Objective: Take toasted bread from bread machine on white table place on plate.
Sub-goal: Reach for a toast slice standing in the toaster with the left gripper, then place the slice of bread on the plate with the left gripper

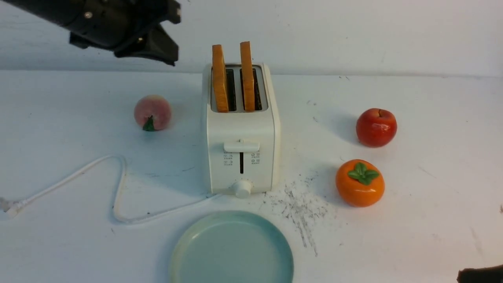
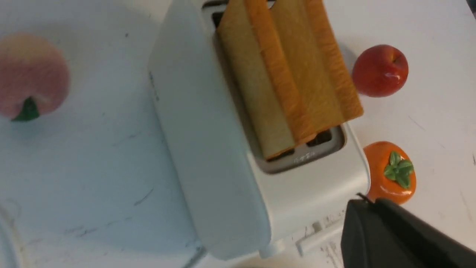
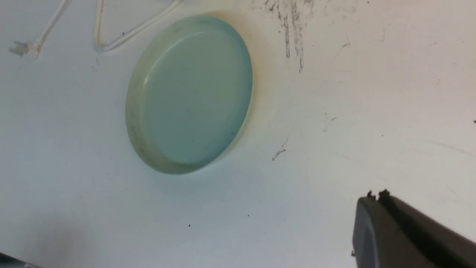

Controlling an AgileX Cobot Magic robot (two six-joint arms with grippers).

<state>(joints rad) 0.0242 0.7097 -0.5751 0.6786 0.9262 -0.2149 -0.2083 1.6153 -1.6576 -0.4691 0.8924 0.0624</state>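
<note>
Two slices of toasted bread (image 1: 220,78) (image 1: 247,76) stand upright in the slots of the cream-white bread machine (image 1: 240,133) at the middle of the white table (image 1: 432,228). In the left wrist view the slices (image 2: 256,96) (image 2: 316,82) jut out of the bread machine (image 2: 208,156). The pale blue-green plate (image 1: 232,251) lies empty just in front of it and also shows in the right wrist view (image 3: 193,93). My left gripper (image 2: 366,201) (image 1: 173,39) is shut and empty; it hangs high, up and to the left of the bread machine. My right gripper (image 3: 375,195) is shut and empty above bare table, right of the plate.
A peach (image 1: 152,112) lies left of the bread machine. A red apple (image 1: 376,127) and an orange persimmon (image 1: 359,182) lie to its right. The white cord (image 1: 118,184) loops across the front left to its plug (image 1: 11,208). Dark scratch marks (image 1: 302,208) lie between plate and persimmon.
</note>
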